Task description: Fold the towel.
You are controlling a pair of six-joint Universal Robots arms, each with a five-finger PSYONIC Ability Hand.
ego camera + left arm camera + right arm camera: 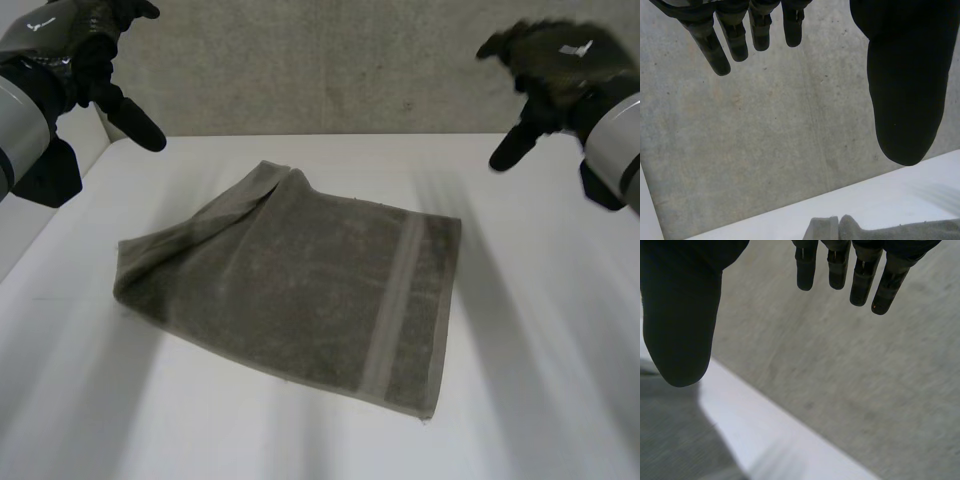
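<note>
Towel [300,285], grey terry, lies mid-frame on the white table [540,380]. At upper left the left hand [85,45] hangs with fingers apart and empty, and at upper right the right hand [550,60] does likewise. It looks soft, light and floppy, so pinching the corners should hold it best.

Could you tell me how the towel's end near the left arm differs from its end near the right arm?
The towel's left end is rumpled, its edge doubled over; the right end lies flat. The right end bears a woven band; the left end shows none. Both rest on the table.
</note>
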